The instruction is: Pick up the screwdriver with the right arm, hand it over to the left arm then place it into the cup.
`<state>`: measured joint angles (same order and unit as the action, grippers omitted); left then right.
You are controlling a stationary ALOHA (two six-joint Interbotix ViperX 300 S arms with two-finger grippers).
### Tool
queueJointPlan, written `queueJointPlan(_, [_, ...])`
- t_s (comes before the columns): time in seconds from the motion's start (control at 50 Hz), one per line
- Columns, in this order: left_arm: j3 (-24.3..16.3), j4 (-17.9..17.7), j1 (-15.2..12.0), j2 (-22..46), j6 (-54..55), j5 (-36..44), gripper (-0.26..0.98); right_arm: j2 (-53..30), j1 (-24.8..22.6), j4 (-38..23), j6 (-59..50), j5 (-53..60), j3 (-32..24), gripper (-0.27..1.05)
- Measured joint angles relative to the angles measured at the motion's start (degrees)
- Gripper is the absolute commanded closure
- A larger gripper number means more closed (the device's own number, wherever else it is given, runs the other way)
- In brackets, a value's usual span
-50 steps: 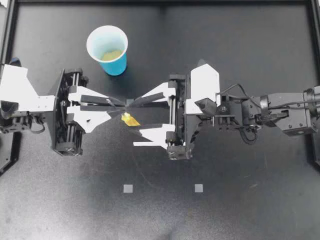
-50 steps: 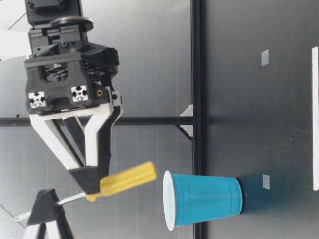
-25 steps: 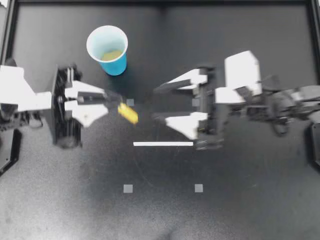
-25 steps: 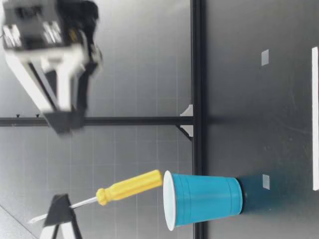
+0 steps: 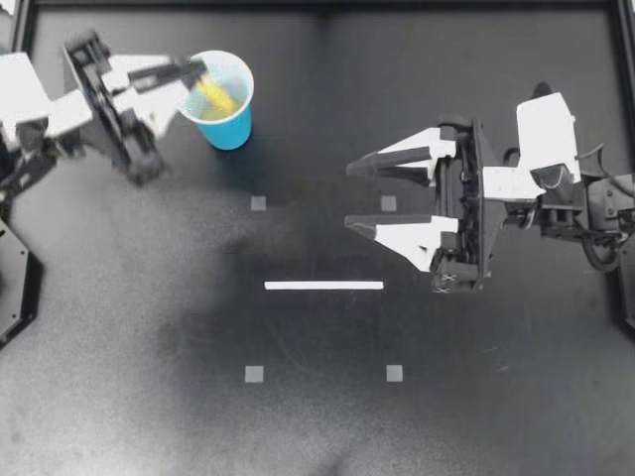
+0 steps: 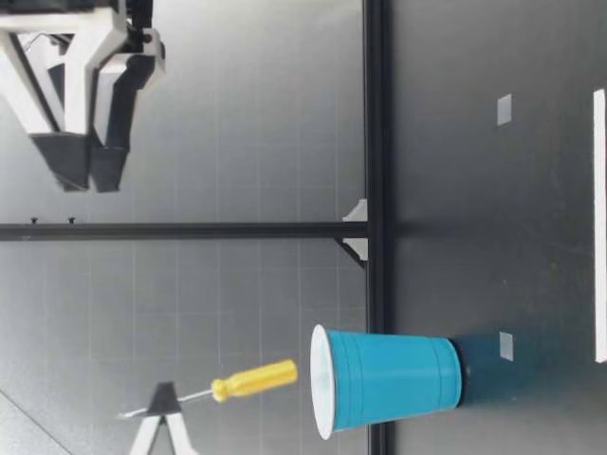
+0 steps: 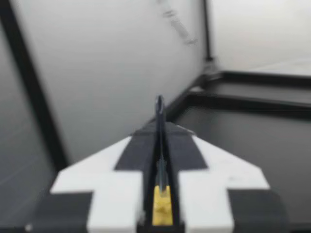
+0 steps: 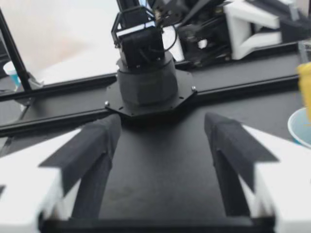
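My left gripper (image 5: 193, 72) is at the table's far left, shut on the shaft of the yellow-handled screwdriver (image 5: 214, 94). The tool hangs tilted, handle down, over the mouth of the blue cup (image 5: 234, 127). In the low view the screwdriver's handle (image 6: 254, 379) ends just above the rim of the cup (image 6: 389, 381), with my left gripper (image 6: 163, 406) on the shaft. In the left wrist view a bit of the yellow handle (image 7: 162, 208) shows between the shut fingers. My right gripper (image 5: 349, 195) is open and holds nothing, right of centre and high above the table (image 6: 83, 175).
A white strip (image 5: 323, 286) and several small grey square markers (image 5: 254, 374) lie on the black tabletop. Black frame rails (image 5: 317, 5) run along the table's edges. In the right wrist view the left arm's round base (image 8: 146, 82) stands ahead of the open fingers.
My left arm carried the screwdriver from mid-table back and left to above the cup. My right gripper, open and off the tool, drew back to the right and rose.
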<state>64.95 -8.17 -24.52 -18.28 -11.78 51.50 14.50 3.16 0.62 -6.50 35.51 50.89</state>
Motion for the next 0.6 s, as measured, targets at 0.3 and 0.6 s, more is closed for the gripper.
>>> queueJointPlan(0.3, [-1.67, -0.97, -3.60, 6.15, 0.97, 0.09, 0.59, -0.26, 0.00, 0.00, -0.18, 0.00, 0.00, 0.08])
queueJointPlan(0.6, [-3.16, -1.32, -3.69, 7.56, 1.32, -0.44, 0.13, -0.26, 0.00, 0.00, -0.26, 0.09, 0.00, 0.08])
